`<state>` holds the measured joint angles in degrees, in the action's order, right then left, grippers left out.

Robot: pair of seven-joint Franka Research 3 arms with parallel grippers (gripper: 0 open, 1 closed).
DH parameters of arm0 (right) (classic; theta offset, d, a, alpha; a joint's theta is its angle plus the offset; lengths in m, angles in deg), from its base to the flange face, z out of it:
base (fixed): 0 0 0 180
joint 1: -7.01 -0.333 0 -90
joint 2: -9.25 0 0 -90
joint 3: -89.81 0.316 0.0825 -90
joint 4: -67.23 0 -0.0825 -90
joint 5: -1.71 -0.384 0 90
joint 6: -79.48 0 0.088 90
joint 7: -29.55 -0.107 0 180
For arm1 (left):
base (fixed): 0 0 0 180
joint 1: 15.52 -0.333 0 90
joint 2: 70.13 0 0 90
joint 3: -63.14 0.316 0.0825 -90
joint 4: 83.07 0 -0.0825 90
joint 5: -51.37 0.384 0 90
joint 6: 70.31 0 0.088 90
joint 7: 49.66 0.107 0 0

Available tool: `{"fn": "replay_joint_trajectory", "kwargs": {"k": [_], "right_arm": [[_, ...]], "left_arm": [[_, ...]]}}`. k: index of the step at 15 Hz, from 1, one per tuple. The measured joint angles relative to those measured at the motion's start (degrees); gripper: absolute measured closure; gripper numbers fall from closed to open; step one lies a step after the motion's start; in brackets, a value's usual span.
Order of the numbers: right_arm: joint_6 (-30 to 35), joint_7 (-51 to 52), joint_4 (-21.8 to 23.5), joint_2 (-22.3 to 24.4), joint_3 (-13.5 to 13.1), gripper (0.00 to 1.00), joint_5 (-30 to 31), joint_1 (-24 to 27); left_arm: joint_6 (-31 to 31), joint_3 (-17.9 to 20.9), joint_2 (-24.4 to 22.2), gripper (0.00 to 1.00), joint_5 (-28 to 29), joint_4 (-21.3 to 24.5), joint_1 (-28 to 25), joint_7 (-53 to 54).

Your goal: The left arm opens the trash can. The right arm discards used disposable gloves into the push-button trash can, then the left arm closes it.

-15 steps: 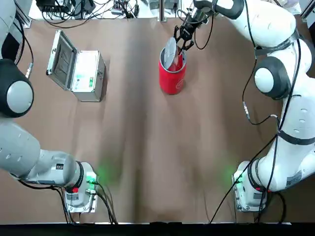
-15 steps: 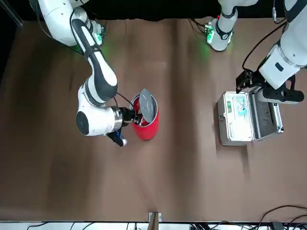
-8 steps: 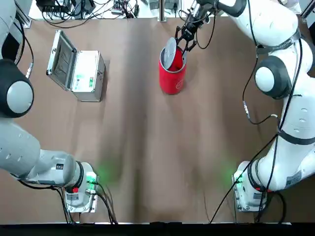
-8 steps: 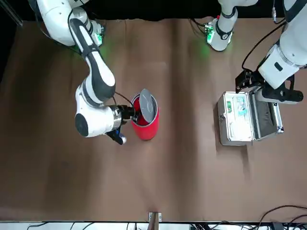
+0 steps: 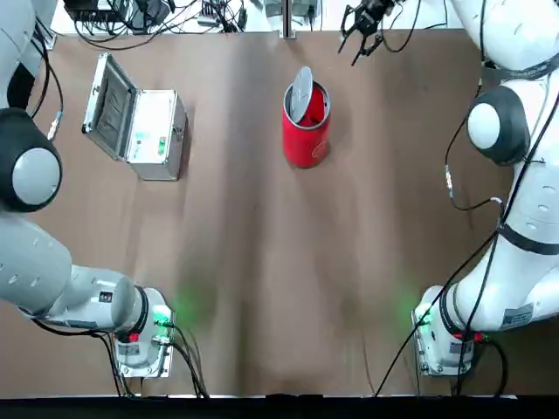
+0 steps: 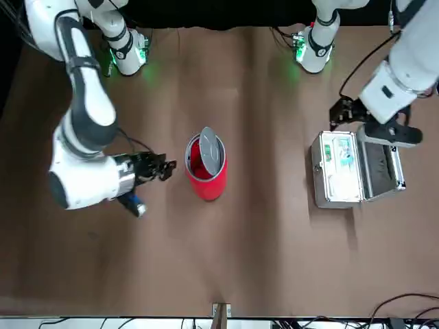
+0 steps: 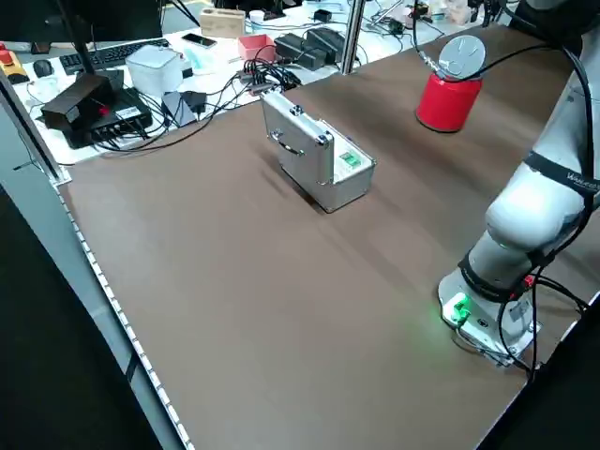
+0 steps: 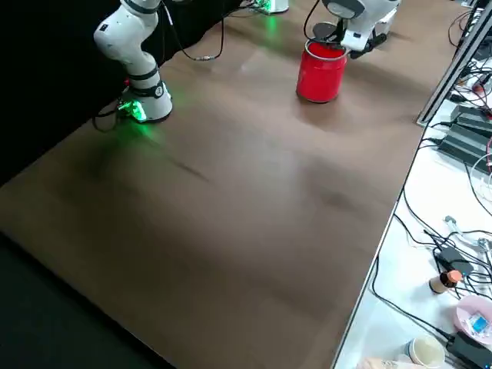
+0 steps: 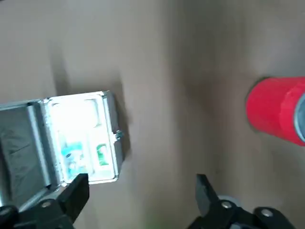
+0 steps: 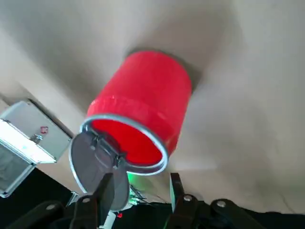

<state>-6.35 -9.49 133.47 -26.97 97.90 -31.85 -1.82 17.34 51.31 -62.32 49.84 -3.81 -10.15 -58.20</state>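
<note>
The red trash can [image 5: 306, 133] stands at the far middle of the table, its round silver-grey lid [image 5: 301, 90] tipped up and open. In the right wrist view its mouth [image 10: 128, 140] shows only red inside; the gloves are hidden from view. My right gripper [image 5: 360, 24] hangs open with nothing in it by the table's far edge, off to the can's right; the front view shows the right gripper [image 6: 164, 166] a short way from the can [image 6: 208, 179]. My left gripper [image 6: 341, 113] is open above the silver case, far left of the can.
An open silver metal case [image 5: 140, 122] lies at the far left of the table, below the left gripper [image 9: 140, 183]. Cables and boxes [image 7: 281, 47] crowd the bench beyond the far edge. Both arm bases [image 5: 140, 336] sit at the near edge.
My right gripper has drawn back from the can's mouth, towards the far edge and to the right. The lid stays open. The left arm has shifted slightly above the case.
</note>
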Motion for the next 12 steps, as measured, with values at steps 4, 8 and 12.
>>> {"fn": "replay_joint_trajectory", "kwargs": {"k": [4,8,12], "right_arm": [[0.89,9.1,-1.08,0.35,-0.31,0.44,7.69,5.62],[1.01,19.42,-1.25,1.8,-0.39,0.44,21.66,8.33],[1.47,30.64,-1.35,5.55,-0.45,0.34,30.2,11.22]], "left_arm": [[1.24,-5.5,1.84,0.37,-0.04,0.29,1.63,-5.82],[3.25,-9.47,5.87,0.73,-0.05,0.4,5.26,-14.46],[8.68,-9.72,10.4,0.99,-3.11,0.43,9.85,-22.25]]}}
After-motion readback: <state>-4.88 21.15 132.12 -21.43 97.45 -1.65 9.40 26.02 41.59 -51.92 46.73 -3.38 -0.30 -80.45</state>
